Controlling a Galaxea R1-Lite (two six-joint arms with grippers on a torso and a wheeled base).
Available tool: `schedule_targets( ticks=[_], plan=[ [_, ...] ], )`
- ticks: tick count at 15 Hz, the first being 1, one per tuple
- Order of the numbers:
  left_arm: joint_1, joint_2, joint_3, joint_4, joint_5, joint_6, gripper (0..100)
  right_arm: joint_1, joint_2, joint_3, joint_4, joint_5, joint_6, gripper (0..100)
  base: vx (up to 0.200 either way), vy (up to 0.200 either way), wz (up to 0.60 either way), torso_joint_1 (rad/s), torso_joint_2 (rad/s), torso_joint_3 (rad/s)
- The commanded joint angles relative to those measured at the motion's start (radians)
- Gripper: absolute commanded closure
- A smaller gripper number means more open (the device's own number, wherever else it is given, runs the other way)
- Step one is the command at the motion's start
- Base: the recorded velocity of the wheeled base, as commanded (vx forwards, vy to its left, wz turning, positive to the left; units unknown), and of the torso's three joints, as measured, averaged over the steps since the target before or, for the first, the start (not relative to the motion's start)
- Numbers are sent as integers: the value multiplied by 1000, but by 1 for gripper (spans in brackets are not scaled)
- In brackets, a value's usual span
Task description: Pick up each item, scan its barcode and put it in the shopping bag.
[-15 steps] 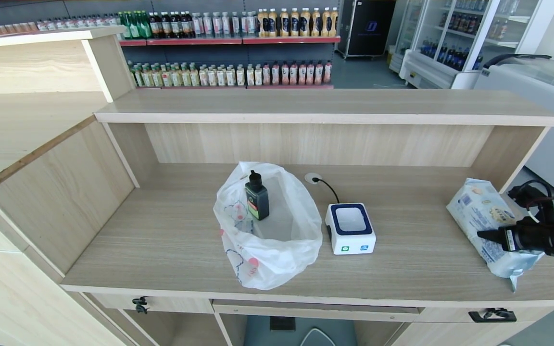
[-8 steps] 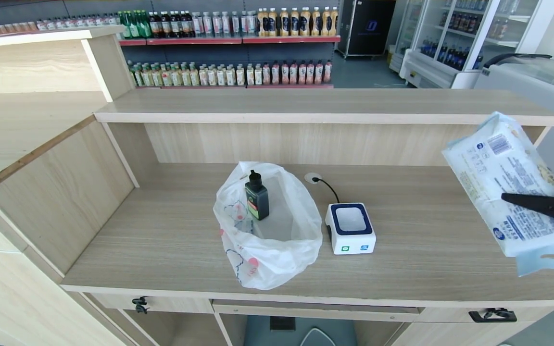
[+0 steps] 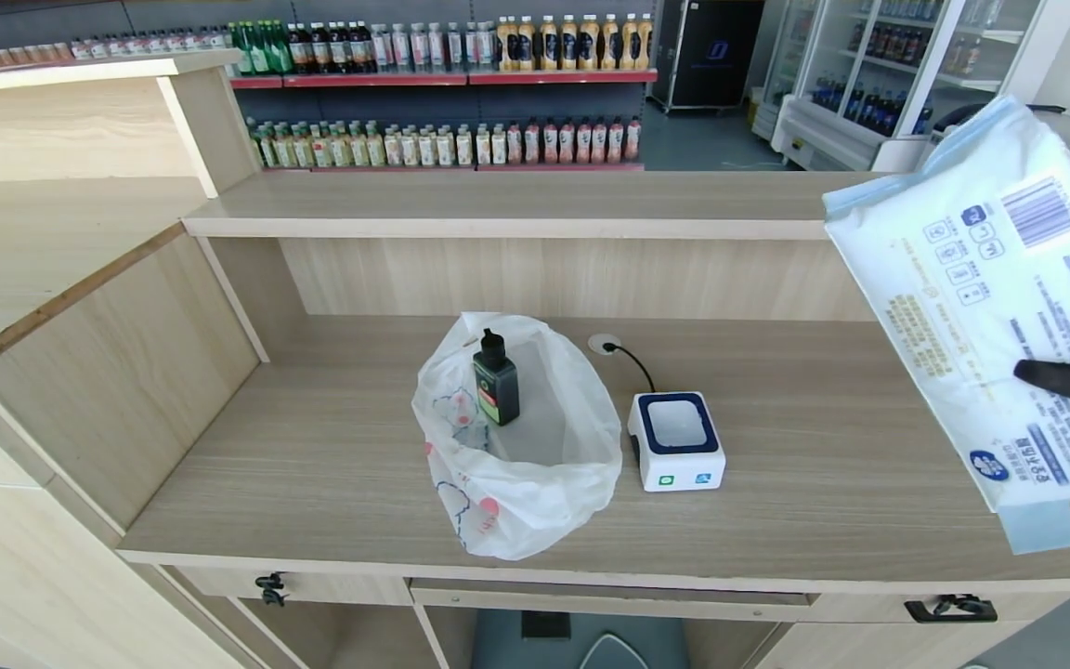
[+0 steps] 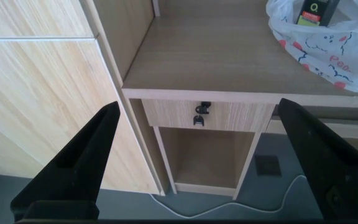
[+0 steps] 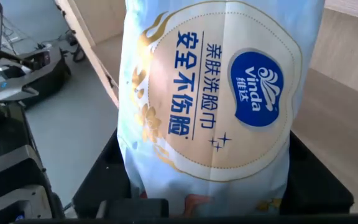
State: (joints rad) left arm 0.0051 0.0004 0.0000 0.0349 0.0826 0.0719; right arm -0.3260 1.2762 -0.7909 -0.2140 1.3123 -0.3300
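The right gripper [image 5: 204, 149] is closed on the pack [image 3: 990, 307], high at 3 o'clock of the scanner [image 3: 676, 439]. The left gripper [image 4: 197, 109] is wide open, empty.

My right gripper [image 5: 207, 186] is clamped on the tissue pack [image 3: 990, 307], with one dark finger [image 3: 1069, 383] poking in at the right edge of the head view, about mid-height. My left gripper [image 4: 197, 155] hangs with its fingers spread wide apart.
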Motion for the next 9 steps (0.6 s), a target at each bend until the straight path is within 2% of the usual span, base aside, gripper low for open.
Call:
schedule_targets(
  ticks=[1, 3, 9],
  plan=[
    [1, 0, 0, 0, 0, 0, 0, 99, -69, -13, 10, 8, 32, 100, 0, 0, 0, 0, 0, 0],
    [1, 0, 0, 0, 0, 0, 0, 153, -103, -18, 38, -1, 78, 100, 0, 0, 0, 0, 0, 0],
    [-1, 0, 0, 0, 0, 0, 0, 280, -230, 38, 65, -4, 71, 100, 0, 0, 0, 0, 0, 0]
  ],
)
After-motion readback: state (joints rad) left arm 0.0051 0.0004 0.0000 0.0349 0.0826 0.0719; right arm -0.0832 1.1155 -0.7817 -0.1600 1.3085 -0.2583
